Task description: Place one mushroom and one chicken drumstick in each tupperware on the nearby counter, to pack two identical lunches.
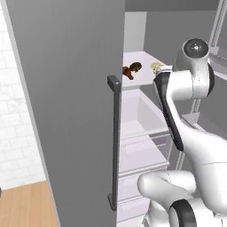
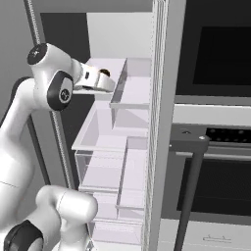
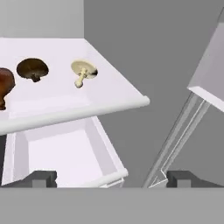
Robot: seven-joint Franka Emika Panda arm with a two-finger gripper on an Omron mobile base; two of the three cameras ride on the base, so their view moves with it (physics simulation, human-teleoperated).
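Pincer (image 3: 107, 178): spread wide, empty, facing fridge shelf (image 3: 105, 105). On shelf: pale mushroom (image 3: 82, 71), brown mushroom (image 3: 32, 69) beside, drumstick (image 3: 4, 85) beyond; chilled pending packing.

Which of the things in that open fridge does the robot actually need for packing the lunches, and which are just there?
Needed for the job:
- pale mushroom
- dark mushroom
- drumstick
- open pincer

Just there:
- fridge shelf
- drawer
- fridge door
- oven
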